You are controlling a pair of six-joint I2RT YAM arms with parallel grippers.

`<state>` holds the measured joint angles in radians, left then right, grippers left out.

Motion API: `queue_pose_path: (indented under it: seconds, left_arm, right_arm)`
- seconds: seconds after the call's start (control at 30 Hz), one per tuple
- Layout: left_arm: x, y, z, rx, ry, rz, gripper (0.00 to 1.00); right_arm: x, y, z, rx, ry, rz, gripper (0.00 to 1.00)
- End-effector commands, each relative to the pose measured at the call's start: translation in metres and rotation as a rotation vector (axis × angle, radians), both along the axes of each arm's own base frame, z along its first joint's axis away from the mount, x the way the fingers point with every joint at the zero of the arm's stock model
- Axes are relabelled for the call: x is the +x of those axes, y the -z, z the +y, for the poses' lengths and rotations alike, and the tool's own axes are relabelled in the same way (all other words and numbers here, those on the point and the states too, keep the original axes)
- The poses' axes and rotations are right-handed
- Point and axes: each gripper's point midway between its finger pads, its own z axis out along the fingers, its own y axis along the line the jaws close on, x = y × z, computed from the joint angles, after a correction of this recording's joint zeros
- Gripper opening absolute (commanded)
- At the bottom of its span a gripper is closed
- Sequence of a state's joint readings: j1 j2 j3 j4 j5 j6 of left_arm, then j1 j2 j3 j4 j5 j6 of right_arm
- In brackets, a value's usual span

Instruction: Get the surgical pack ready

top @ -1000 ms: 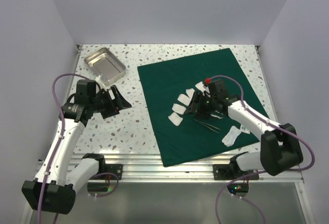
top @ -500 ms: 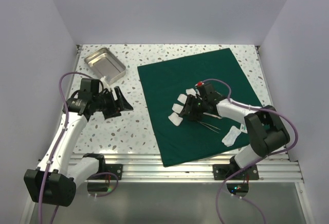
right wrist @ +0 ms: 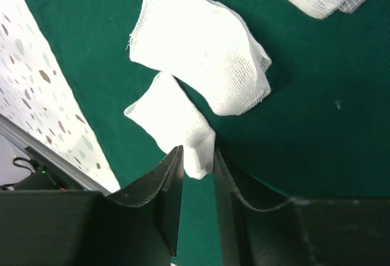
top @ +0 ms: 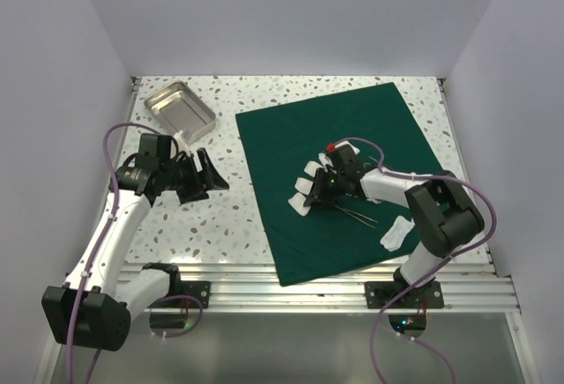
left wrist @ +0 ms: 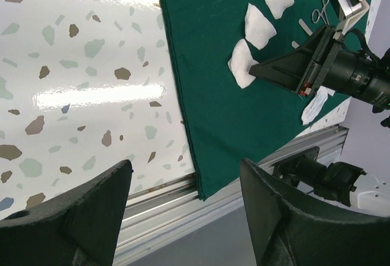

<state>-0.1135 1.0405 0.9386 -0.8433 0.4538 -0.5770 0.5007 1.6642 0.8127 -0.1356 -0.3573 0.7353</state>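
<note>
The left arm rises from its base at the near left, bends at the elbow and points its wrist rightward. The left gripper (top: 210, 175) hovers over the bare speckled table (top: 220, 217), between the steel tray (top: 179, 113) and the green cloth (top: 352, 120). Its jaws stand wide apart with nothing between them.

The right arm folds back from its base at the near right, and its forearm reaches low and leftward across the cloth. The right gripper (top: 311, 198) tips down at the nearest gauze square (top: 301, 207).

The green cloth lies flat on the right half of the table, its near edge reaching the metal rail. On it are a row of other gauze squares (top: 315, 169), a thin metal tool (top: 357, 215) and a white packet (top: 397, 232).

From above, the right gripper hides its own fingertips. The right wrist view shows them: the two fingers (right wrist: 167, 186) are clenched on one corner of the gauze square (right wrist: 167, 116), and the rest of the square lies on the cloth (right wrist: 73, 46). A larger square (right wrist: 201, 64) overlaps the far edge of the held one.

The left wrist view shows its own spread fingers (left wrist: 91, 211) above the cloth's left edge (left wrist: 201, 95). It also shows the right gripper (left wrist: 255, 71) from the side, its tip touching the gauze square (left wrist: 242, 74), and the tool's ring handles (left wrist: 321, 11).
</note>
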Motion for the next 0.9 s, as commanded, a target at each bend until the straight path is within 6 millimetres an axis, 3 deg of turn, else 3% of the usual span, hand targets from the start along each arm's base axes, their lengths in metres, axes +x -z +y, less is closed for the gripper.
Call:
queue_pose_path:
  seconds: [0.0,0.03,0.07,0.2,0.23,0.4,0.7,0.87]
  left_arm:
    - [0.003,-0.010,-0.003,-0.007,0.043,-0.062,0.75]
    - [0.002,-0.010,-0.003,-0.007,0.043,-0.062,0.75]
    - [0.001,-0.010,-0.003,-0.007,0.043,-0.062,0.75]
    - [-0.002,-0.009,-0.002,-0.007,0.043,-0.060,0.75]
    - [-0.003,-0.009,-0.002,-0.007,0.043,-0.063,0.75]
    - [-0.004,-0.005,-0.003,-0.016,0.042,-0.050,0.75]
    - [-0.002,-0.008,-0.005,-0.026,0.044,-0.056,0.74]
    - [-0.002,-0.006,-0.006,-0.032,0.041,-0.047,0.73]
  right_arm:
    - [0.013,-0.004,0.006,-0.032,-0.049,-0.045,0.24]
    - [0.008,-0.004,0.003,-0.059,-0.062,-0.022,0.06]
    - [0.009,-0.004,-0.002,-0.092,-0.087,-0.033,0.00]
    - [0.009,-0.039,0.007,-0.074,-0.227,-0.100,0.00]
    - [0.002,-0.042,0.005,-0.083,-0.275,-0.092,0.00]
    - [0.007,-0.067,0.008,-0.076,-0.324,-0.134,0.00]
    - [0.010,-0.089,0.023,0.008,-0.353,-0.151,0.00]
    - [0.027,-0.089,0.021,-0.026,-0.310,-0.190,0.00]
